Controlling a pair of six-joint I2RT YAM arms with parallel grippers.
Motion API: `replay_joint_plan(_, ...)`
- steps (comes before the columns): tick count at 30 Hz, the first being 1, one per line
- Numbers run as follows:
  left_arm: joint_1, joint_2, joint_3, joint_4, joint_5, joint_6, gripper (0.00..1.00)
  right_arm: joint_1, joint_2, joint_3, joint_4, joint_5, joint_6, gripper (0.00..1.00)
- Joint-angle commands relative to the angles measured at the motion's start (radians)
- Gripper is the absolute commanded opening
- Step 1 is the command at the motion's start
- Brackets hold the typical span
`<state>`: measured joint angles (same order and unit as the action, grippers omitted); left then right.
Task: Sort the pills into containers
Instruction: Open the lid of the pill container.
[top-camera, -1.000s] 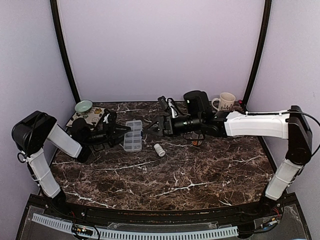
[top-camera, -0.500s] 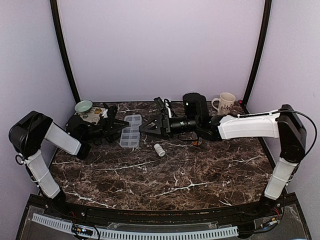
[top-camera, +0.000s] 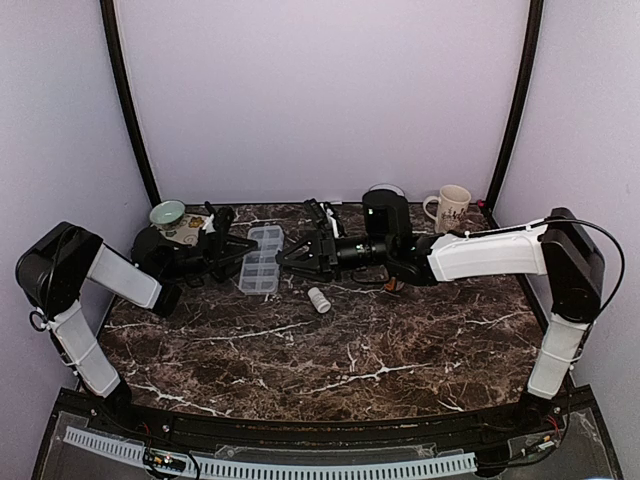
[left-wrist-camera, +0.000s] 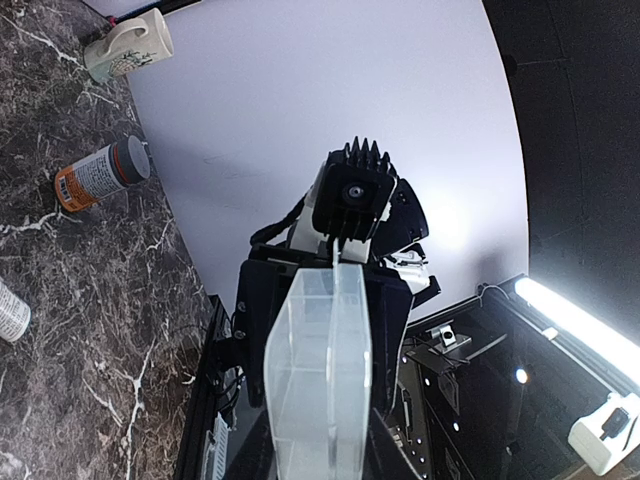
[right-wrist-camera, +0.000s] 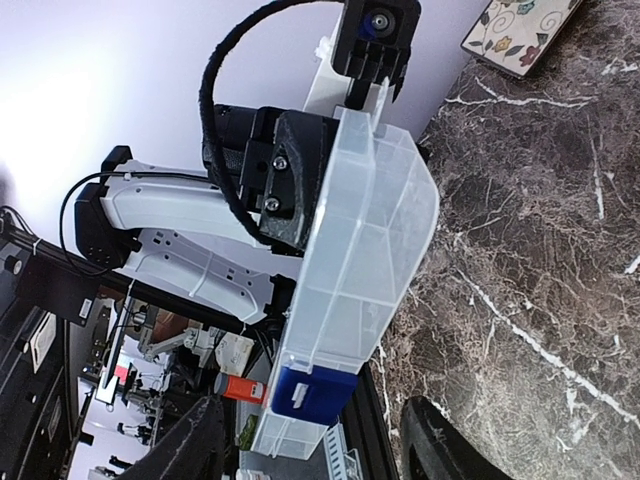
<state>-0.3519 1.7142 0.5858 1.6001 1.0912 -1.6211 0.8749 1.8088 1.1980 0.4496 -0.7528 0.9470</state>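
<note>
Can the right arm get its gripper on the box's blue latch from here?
Probably yes. The left gripper holds the box by its opposite edge, so the blue latch faces the open right gripper. Nothing appears to lie between them.

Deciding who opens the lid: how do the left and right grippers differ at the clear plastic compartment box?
The left gripper is shut on the clear plastic compartment box; the right gripper is open, its fingers clear of the box. The left grips the side away from the blue latch; the right faces the latch. Both point at it.
</note>
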Motion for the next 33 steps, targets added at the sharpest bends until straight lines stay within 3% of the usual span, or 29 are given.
replay_joint_plan(1,-0.008,-0.029,0.031,0.02,0.022,0.043,0.12,-0.005,0.017,0.029,0.075,-0.028,0.028,0.56)
replay_joint_plan(33,0.002,-0.015,0.052,-0.193,-0.011,0.232,0.08,-0.033,-0.013,0.024,0.014,-0.011,0.007,0.28)
